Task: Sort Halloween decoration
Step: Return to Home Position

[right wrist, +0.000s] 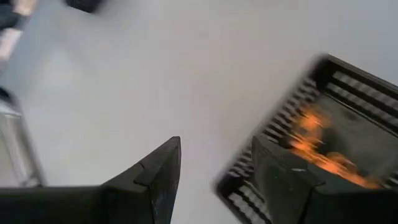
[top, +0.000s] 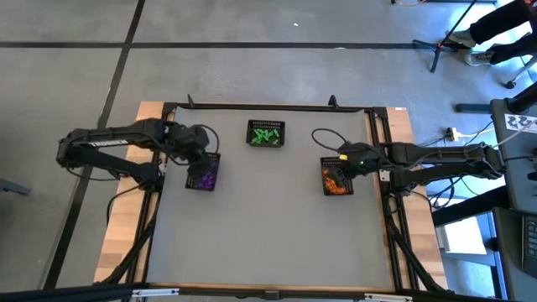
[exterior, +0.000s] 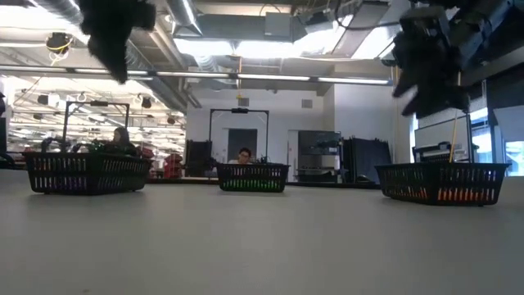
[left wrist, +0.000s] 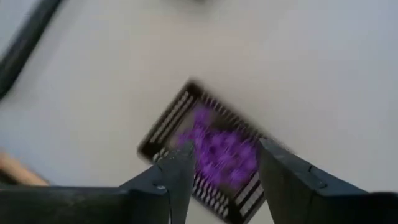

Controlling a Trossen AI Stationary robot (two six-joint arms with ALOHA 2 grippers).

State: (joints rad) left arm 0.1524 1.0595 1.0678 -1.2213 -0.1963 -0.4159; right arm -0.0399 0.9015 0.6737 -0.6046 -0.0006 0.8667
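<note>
Three black mesh baskets stand on the grey table. The left basket point(top: 203, 173) holds purple trinkets point(left wrist: 219, 149), the far middle basket point(top: 266, 134) holds green trinkets point(top: 267, 135), and the right basket point(top: 336, 178) holds orange trinkets point(right wrist: 320, 146). My left gripper point(left wrist: 224, 165) hangs open above the purple basket, holding nothing. My right gripper point(right wrist: 214, 155) is open above the orange basket, also empty. In the low view both grippers hover well above the baskets point(exterior: 88, 174) point(exterior: 442, 182).
Black rails frame the table point(top: 277, 107), and wooden boards run along its left point(top: 126, 226) and right sides. A cable point(top: 323, 138) loops above the table near the right arm. Bare grey surface point(top: 268, 226) stretches across the middle and near half. People sit in the room beyond point(exterior: 244, 156).
</note>
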